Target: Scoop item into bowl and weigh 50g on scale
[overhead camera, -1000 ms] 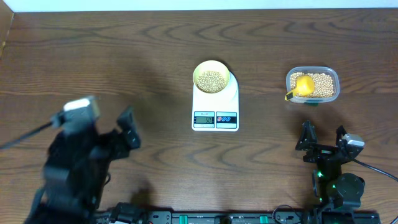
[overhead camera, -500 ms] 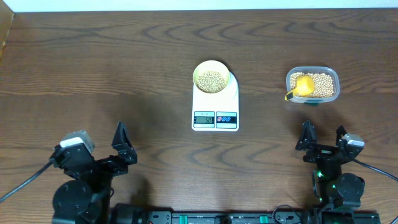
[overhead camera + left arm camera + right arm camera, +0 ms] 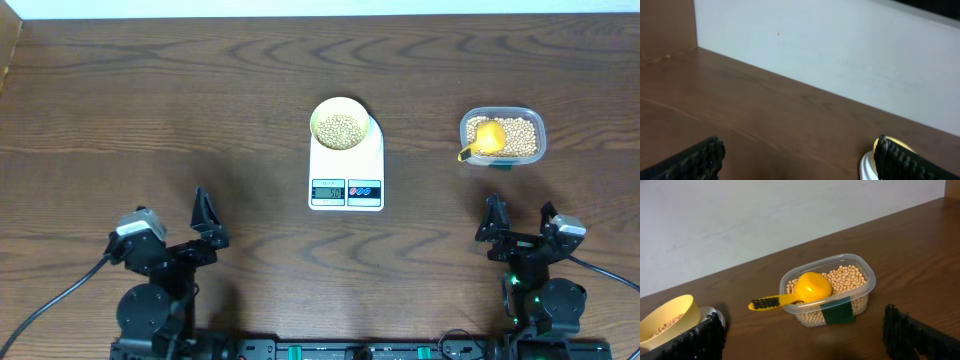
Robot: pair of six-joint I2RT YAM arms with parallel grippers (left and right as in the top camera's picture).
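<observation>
Looking down from above, the bowl (image 3: pixel 315 122) sits on the back of the scale (image 3: pixel 346 165) with beans (image 3: pixel 341 130) heaped inside; the display is too small to read. The left gripper (image 3: pixel 178 232) and right gripper (image 3: pixel 520 225) hang near the front edge of the tabletop (image 3: pixel 200 100), both spread wide and holding nothing. The left wrist view catches only a sliver of the bowl's rim (image 3: pixel 892 145) past its open fingers. The right wrist view shows what that one misses: the tub (image 3: pixel 862 297) with the scoop (image 3: pixel 812 286) lying in it, handle overhanging. These beans look hard, light and apt to roll, so I'd take the scoop by its handle.
</observation>
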